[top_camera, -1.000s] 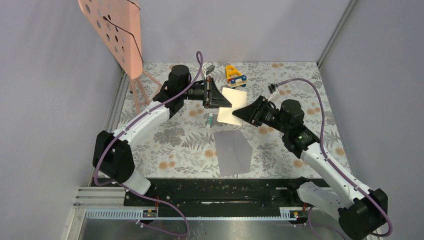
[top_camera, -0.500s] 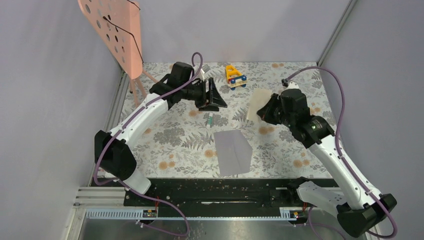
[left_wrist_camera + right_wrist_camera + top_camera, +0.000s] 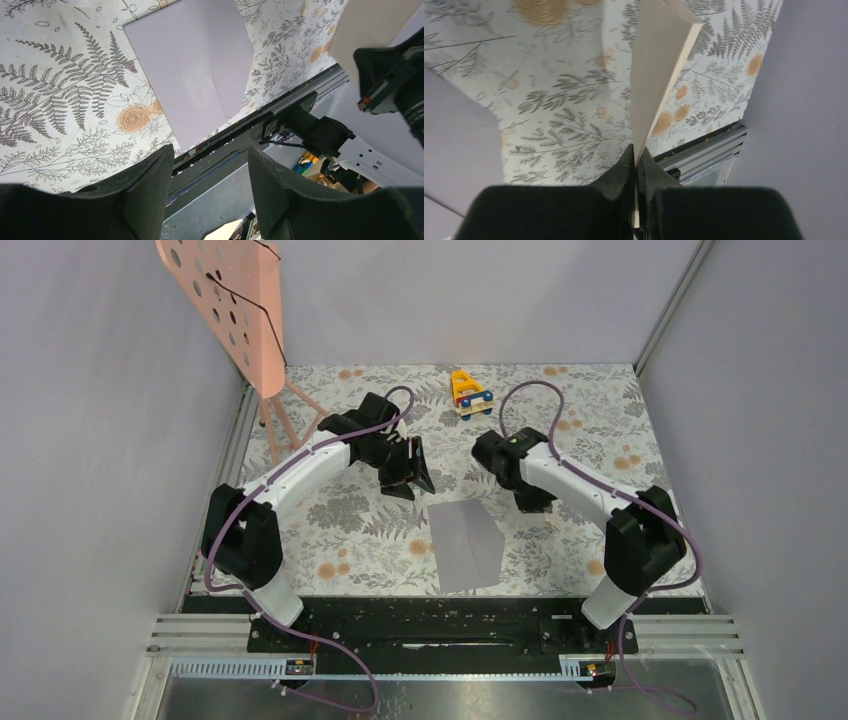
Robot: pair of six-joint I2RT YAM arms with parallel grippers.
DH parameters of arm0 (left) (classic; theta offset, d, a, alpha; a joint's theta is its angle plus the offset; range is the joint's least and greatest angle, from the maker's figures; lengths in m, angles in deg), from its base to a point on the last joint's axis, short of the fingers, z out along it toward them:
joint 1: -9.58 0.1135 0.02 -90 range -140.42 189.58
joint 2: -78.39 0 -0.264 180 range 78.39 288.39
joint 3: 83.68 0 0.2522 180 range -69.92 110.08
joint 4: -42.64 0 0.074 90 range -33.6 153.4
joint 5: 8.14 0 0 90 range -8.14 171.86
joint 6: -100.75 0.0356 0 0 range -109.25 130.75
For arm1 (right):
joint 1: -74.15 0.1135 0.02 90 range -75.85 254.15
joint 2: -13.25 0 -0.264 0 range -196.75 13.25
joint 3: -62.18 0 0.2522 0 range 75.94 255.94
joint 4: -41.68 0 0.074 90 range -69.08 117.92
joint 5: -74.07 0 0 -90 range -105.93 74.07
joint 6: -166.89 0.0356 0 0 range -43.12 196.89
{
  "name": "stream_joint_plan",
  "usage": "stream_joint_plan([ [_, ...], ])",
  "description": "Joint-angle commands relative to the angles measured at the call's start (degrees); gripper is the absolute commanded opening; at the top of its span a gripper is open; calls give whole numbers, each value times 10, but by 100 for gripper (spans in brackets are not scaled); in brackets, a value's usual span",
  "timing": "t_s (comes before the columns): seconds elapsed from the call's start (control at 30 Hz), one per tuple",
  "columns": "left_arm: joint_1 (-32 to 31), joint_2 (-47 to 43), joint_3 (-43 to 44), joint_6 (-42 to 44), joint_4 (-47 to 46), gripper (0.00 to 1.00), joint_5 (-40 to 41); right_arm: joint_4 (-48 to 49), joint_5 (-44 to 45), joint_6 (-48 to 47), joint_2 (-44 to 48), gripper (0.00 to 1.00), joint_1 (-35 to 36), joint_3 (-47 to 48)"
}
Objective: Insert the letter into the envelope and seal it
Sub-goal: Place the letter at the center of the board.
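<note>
Both arms have pulled back from the far middle of the surface [image 3: 330, 510] since a second ago. The letter [image 3: 659, 75] has gone with the right tool [image 3: 635, 155], and the left tool [image 3: 210, 155] has let go and swung toward the envelope [image 3: 465, 545]. The right tool is now pinched tight on one edge of the tan sheet, which stands up from the jaws edge-on in the right wrist view. From overhead the sheet is hidden under that arm. The left tool stands about half wide with nothing between its fingers, above the surface just beyond the envelope's far edge. The envelope lies flat and unheld at the near middle of the surface, close to the near edge. Nothing shows inside it, and you cannot tell from these views which side its mouth is on or whether the flap is lifted.

Your risks, as I judge them:
- The grip is on a thin margin, so the sheet may swivel or slip.
- Nothing pins the envelope, so a push from the letter could slide it toward the near edge.
- A flat mouth may let the letter ride over the top instead of entering.

The toy [image 3: 470, 393] at the far edge and the pink stand [image 3: 235, 310] in the far left corner are well clear.
</note>
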Motion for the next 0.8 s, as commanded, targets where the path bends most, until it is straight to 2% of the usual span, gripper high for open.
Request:
stream_joint_plan([
  [0.0, 0, -16, 4, 7, -6, 57, 21, 30, -65, -17, -11, 22, 31, 26],
  [0.03, 0, -16, 5, 6, -6, 57, 22, 59, -110, -22, -6, 42, 31, 20],
  [0.1, -1, -16, 8, 5, -7, 57, 21, 126, -197, -32, 17, 93, 31, -1],
  [0.13, -1, -14, 10, 5, -7, 57, 21, 147, -224, -34, 29, 99, 29, -7],
  [0.2, -5, -11, 16, 6, -6, 57, 21, 173, -260, -36, 51, 99, 18, -15],
  [0.23, -8, -9, 20, 7, -7, 57, 20, 182, -271, -36, 64, 96, 4, -22],
  [0.27, -13, -5, 26, 8, -7, 56, 20, 194, -284, -34, 78, 91, -15, -41],
  [0.37, -47, 19, 53, 12, -9, 53, 22, 256, -348, -21, 146, 63, -101, -117],
  [0.43, -81, 47, 81, 15, -13, 50, 18, 299, -387, -13, 185, 57, -170, -176],
  [0.5, -107, 90, 118, 10, -13, 48, 1, 328, -427, -12, 202, 59, -218, -216],
  [0.53, -118, 107, 132, 7, -14, 47, -7, 333, -435, -15, 202, 65, -231, -227],
  [0.67, -149, 166, 157, -13, -48, 46, -53, 379, -462, -13, 168, 80, -249, -258],
  [0.77, -159, 215, 160, -30, -70, 39, -93, 426, -491, -7, 139, 83, -270, -278],
])
